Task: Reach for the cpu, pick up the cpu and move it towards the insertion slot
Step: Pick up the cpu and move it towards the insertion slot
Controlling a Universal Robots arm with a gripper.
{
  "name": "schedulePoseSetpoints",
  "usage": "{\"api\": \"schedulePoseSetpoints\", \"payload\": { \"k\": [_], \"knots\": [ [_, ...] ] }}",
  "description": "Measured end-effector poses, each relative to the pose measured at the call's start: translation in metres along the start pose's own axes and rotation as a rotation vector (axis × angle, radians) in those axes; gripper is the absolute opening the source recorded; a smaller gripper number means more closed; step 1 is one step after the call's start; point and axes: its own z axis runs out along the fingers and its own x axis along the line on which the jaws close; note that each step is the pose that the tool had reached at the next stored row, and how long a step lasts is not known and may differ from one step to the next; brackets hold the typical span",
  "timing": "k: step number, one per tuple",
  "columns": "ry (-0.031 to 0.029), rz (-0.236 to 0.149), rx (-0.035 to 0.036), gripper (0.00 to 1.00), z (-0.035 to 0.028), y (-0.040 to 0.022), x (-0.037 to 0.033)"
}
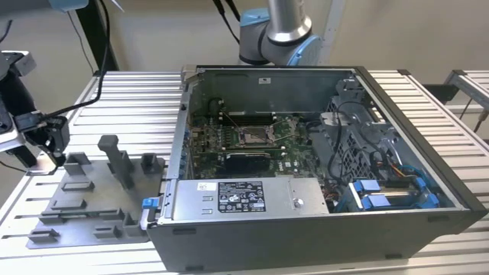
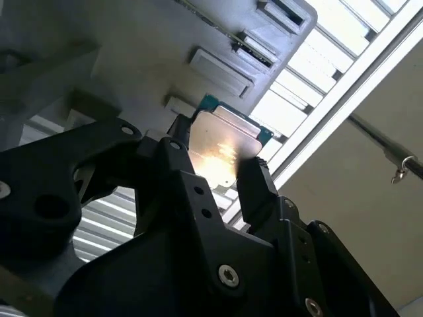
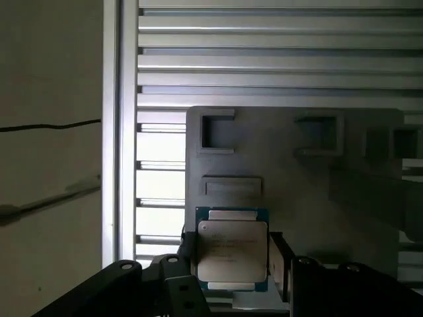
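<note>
- Silver slatted aluminium table (image 1: 137, 97) carries everything.
- Open dark-grey metal computer case (image 1: 306, 235) lies mid-table, well apart from the gripper.
- Flat grey plastic fixture plate (image 1: 84, 220) with upright blocks sits at the table's near corner, on the exterior view's left.
- Black two-finger gripper (image 1: 47, 150) hangs over the plate's outer edge, by the table's edge. Its fingers (image 3: 277, 264) are clenched on the chip's two opposite sides.
- Silver-framed square insertion slot (image 1: 253, 135) sits on the green board inside the case.
- Small square silvery-topped cpu (image 3: 232, 251) is between the fingers, over the plate; cannot tell if it touches.
- Judgement: lift straight up, keep the chip level, clear the blocks and the case wall. The edge grip is thin, so go slow.
</note>
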Motion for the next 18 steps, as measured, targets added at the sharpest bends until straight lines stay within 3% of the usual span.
{"api": "schedulePoseSetpoints", "payload": {
  "k": [5,13,18],
  "knots": [
    [0.0009,0.000,0.0025,0.00,-0.0151,0.0004,-0.0014],
    [0.0009,0.000,0.0027,0.00,-0.0296,0.0008,-0.0031],
    [0.0009,0.000,0.0027,0.00,-0.0440,0.0012,-0.0043]
  ]
}}
